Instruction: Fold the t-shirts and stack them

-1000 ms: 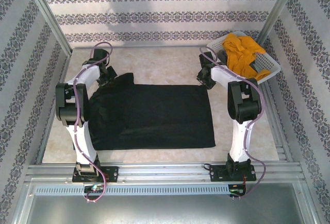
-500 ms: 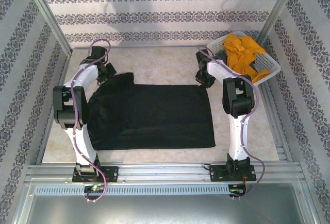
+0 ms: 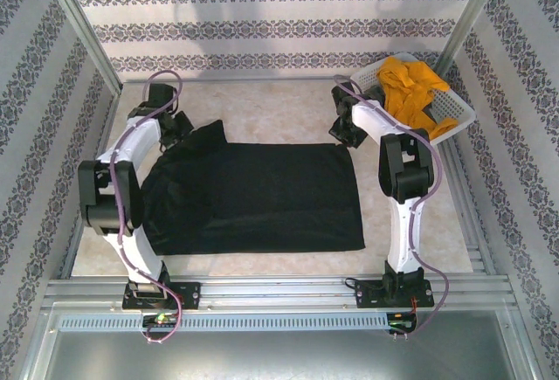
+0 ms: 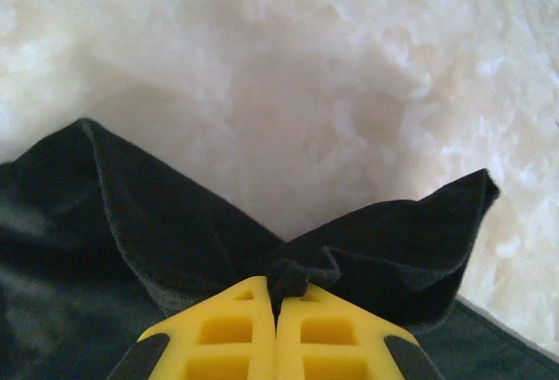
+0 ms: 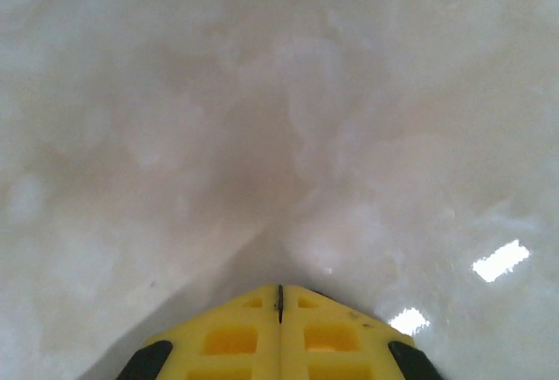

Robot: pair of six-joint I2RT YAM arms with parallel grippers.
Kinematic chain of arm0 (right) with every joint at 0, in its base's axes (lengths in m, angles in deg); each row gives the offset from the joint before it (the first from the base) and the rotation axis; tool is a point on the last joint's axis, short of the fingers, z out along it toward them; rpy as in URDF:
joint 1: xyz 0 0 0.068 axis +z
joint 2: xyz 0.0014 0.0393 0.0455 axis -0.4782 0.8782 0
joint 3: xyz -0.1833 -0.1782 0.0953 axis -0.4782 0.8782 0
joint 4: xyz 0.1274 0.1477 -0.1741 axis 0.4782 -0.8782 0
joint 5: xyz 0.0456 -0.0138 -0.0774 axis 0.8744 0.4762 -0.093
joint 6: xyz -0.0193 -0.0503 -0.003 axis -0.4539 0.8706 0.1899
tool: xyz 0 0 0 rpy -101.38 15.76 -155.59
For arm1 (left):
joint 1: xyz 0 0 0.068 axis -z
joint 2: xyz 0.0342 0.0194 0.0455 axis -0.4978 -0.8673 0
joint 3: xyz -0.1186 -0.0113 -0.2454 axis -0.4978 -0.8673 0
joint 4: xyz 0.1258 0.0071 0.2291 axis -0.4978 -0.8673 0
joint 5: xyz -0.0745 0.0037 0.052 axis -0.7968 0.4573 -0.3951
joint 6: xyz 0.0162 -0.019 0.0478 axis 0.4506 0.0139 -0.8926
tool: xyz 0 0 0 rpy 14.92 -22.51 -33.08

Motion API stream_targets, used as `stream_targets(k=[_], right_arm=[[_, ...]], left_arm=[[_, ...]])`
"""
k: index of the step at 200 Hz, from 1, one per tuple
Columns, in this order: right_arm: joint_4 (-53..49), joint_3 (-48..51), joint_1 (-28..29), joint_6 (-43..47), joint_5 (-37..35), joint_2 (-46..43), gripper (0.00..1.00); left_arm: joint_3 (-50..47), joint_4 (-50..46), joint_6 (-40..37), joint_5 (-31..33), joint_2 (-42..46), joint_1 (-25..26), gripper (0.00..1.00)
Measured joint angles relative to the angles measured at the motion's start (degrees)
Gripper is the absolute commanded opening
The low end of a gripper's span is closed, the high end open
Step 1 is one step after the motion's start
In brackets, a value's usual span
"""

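Observation:
The black t-shirt (image 3: 262, 196) lies spread flat across the middle of the table. Its far-left part is bunched and lifted where my left gripper (image 3: 179, 127) is shut on it. In the left wrist view a knot of black t-shirt (image 4: 175, 231) is pinched between the yellow fingertips of the left gripper (image 4: 278, 288). My right gripper (image 3: 345, 133) sits at the shirt's far-right corner. In the right wrist view the right gripper (image 5: 279, 297) is shut, with a thin black sliver of cloth between its tips. The mustard-yellow t-shirt (image 3: 409, 87) lies crumpled in the basket.
The white lattice basket (image 3: 458, 118) stands at the far right corner, just right of my right arm. Patterned walls close in the back and both sides. Bare marble-look table (image 3: 271, 105) stretches beyond the shirt's far edge.
My right gripper has closed at the shirt's far-right corner. My left arm has swung outward to the left, still holding the bunched cloth.

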Motion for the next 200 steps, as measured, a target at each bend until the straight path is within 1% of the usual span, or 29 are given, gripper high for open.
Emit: stream_targets(k=[33, 67, 97, 130, 166, 200], right_arm=[[1.88, 4.02, 0.37, 0.79, 0.76, -5.88, 0.00], [3.76, 7.82, 0.37, 1.97, 1.57, -10.08, 0.00], [5.33, 14.05, 0.37, 2.27, 2.25, -14.73, 0.00], [6.69, 22.97, 0.37, 2.91, 2.75, -22.08, 0.00], [8.00, 31.85, 0.37, 3.82, 3.80, -30.08, 0.00], [8.70, 39.58, 0.74, 4.44, 5.31, -34.73, 0.00]], left_arm=[[-5.51, -1.81, 1.70, 0.50, 8.41, 0.00, 0.00], [-9.35, -5.42, 2.82, 2.60, 17.38, 0.00, 0.00], [-11.52, -9.53, 3.26, 4.55, 24.30, 0.00, 0.00], [-13.66, -13.79, 3.87, 5.88, 30.42, 0.00, 0.00], [-17.46, -18.34, 6.49, 5.79, 35.89, 0.00, 0.00], [-19.78, -22.16, 8.85, 6.03, 39.60, -0.59, 0.00]])
